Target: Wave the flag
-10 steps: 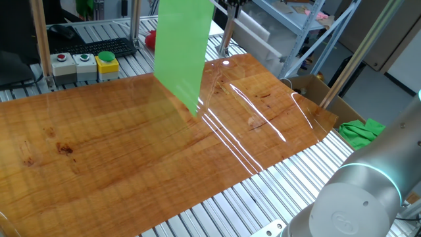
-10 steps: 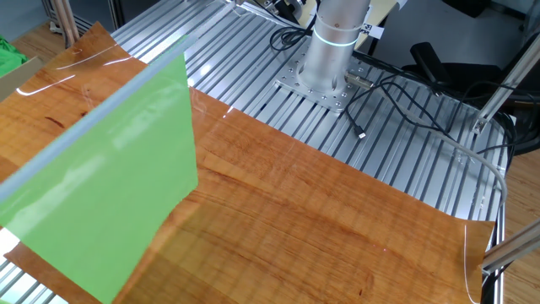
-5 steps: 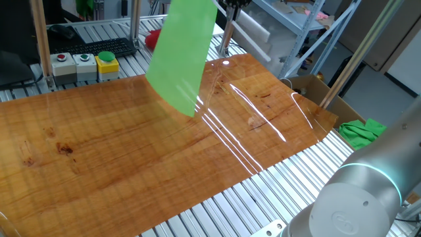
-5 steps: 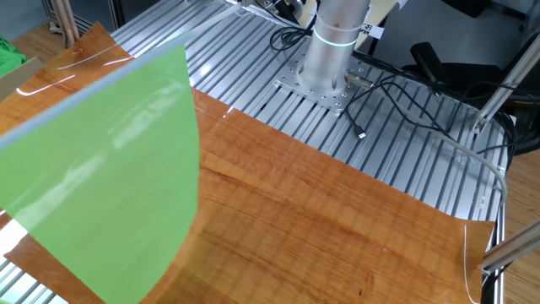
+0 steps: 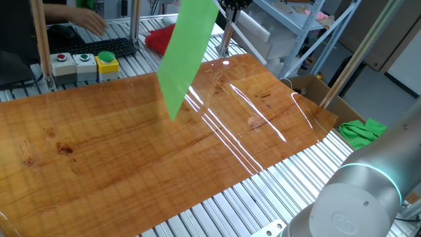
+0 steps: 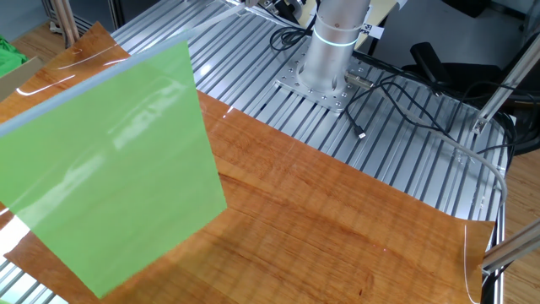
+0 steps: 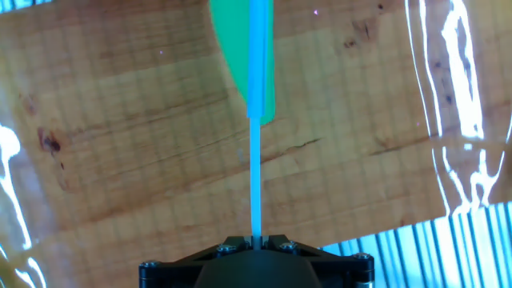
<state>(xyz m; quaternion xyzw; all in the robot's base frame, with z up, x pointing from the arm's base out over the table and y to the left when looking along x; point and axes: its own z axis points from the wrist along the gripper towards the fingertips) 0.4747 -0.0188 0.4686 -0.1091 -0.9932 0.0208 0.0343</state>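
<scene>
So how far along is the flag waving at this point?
Done: the flag is off the table, its rod running into the gripper in the hand view. In hand: the green sheet hangs tilted in mid-air, consistent with a swing. Left: more swings, presumably; the pictures don't show how many.

Glossy, perhaps plastic flag; wooden table
</scene>
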